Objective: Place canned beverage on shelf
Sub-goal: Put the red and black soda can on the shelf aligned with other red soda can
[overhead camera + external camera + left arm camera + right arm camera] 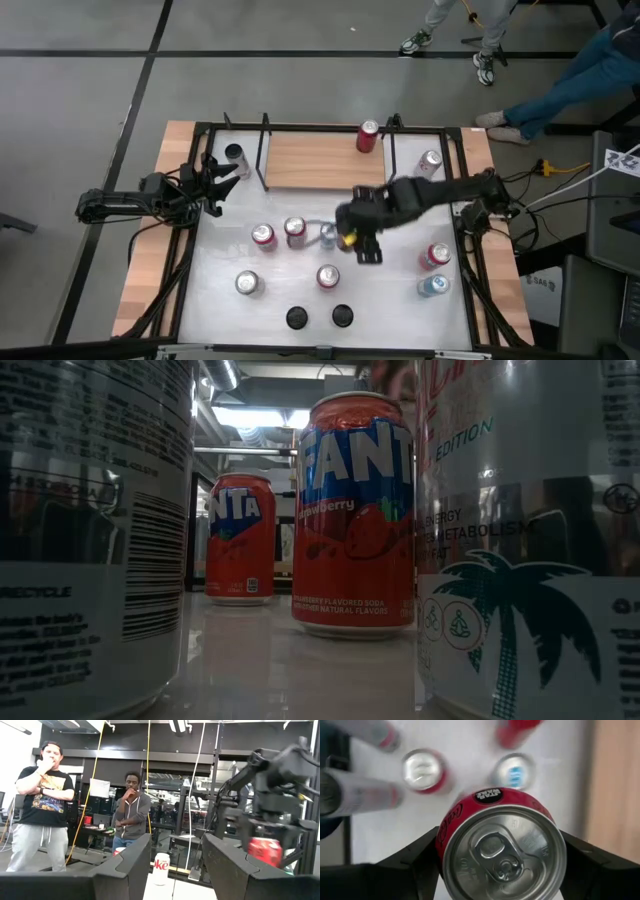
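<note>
Behind the table it's an open workshop, with two people standing and watching in the left wrist view, so there are people near the workspace.

Going left to right: the left gripper is parked at the table's left edge near a dark can, fingers partly open with nothing in them. Looks like it's just waiting out of the way.

Next is the shelf, the light-wood board at the back of the white tabletop, with one red can already standing near its right end. Plenty of bare wood left of that, which is probably where the next one goes.

In front of it a bunch of loose cans sit in the middle of the table. Right of those, the right gripper is clamped on a red Coke can from both sides, top up, apparently lifted clear of the others. Holding it upright makes sense, since it can be set straight down on the board.

More cans wait at the far right.
</note>
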Robot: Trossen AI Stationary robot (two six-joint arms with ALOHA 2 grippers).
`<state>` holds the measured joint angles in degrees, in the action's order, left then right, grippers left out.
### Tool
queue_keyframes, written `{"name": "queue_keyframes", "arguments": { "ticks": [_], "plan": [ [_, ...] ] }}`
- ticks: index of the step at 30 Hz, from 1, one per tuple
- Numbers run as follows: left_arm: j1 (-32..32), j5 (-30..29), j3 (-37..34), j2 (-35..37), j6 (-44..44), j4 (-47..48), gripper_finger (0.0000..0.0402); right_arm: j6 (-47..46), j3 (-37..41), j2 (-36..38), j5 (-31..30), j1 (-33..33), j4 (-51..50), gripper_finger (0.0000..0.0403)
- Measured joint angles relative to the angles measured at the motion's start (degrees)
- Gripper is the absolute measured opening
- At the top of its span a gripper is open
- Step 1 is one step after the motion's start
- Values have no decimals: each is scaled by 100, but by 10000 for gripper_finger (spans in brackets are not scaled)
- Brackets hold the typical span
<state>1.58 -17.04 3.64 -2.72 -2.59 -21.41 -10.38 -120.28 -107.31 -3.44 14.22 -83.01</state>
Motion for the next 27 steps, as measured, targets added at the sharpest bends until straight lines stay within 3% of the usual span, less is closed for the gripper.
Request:
{"name": "queue_keyframes", "arguments": {
  "ticks": [14,20,27],
  "plan": [
    [0,0,0,0,2,0,174,288,-102,0,-209,-2120,-99,294],
    [-1,0,0,0,1,0,174,-272,76,0,-405,-2801,-76,295],
    [0,0,0,0,0,-2,174,-1112,487,-2,-605,-3103,-34,296]
  ]
}}
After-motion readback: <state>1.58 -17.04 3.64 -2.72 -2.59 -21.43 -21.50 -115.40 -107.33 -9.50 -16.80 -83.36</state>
